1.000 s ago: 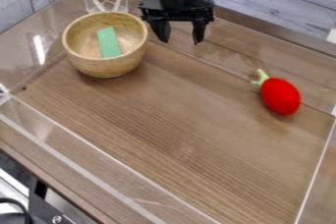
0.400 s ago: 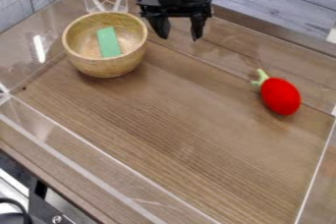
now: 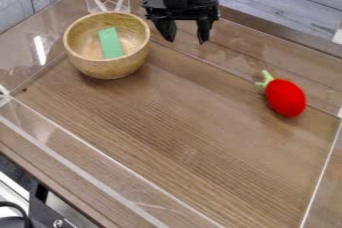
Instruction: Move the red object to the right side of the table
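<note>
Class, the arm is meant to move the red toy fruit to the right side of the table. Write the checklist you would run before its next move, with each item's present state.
1. Gripper open and empty: ok, jaws spread with nothing between them.
2. Red object in plain view: ok, it lies alone near the right edge of the table.
3. Red object on the right side: ok, judged from this view.
4. Gripper clear of the wooden bowl: ok, it stands beside the bowl, apart from it.
5. Green block out of the way: ok, it lies inside the bowl.
6. Gap between red object and the acrylic wall: cannot tell.
</note>
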`<state>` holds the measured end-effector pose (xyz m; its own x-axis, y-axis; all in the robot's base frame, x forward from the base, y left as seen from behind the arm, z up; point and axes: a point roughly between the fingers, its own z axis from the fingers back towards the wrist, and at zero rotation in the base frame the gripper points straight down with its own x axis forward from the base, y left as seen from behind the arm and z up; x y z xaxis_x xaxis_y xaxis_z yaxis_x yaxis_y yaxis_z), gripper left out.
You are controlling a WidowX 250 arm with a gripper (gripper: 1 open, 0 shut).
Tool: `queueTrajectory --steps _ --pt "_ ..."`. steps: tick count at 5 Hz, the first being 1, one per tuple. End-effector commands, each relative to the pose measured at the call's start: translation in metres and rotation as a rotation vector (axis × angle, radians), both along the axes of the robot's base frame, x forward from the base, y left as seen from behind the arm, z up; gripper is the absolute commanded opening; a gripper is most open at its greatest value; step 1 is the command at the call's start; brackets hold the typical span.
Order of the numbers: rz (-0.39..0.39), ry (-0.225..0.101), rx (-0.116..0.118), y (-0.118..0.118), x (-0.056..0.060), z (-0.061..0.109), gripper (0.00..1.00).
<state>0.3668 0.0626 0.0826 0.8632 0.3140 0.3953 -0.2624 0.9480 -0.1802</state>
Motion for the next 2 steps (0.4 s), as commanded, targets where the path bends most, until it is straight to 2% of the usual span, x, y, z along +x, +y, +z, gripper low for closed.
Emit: queueTrajectory --steps 1,2 --pt "-0.005 -0.039 0.012 0.0012 0.0049 0.0112 1.00" --pt "0.059 -0.036 0.012 0.0032 0.0045 0.0193 1.00"
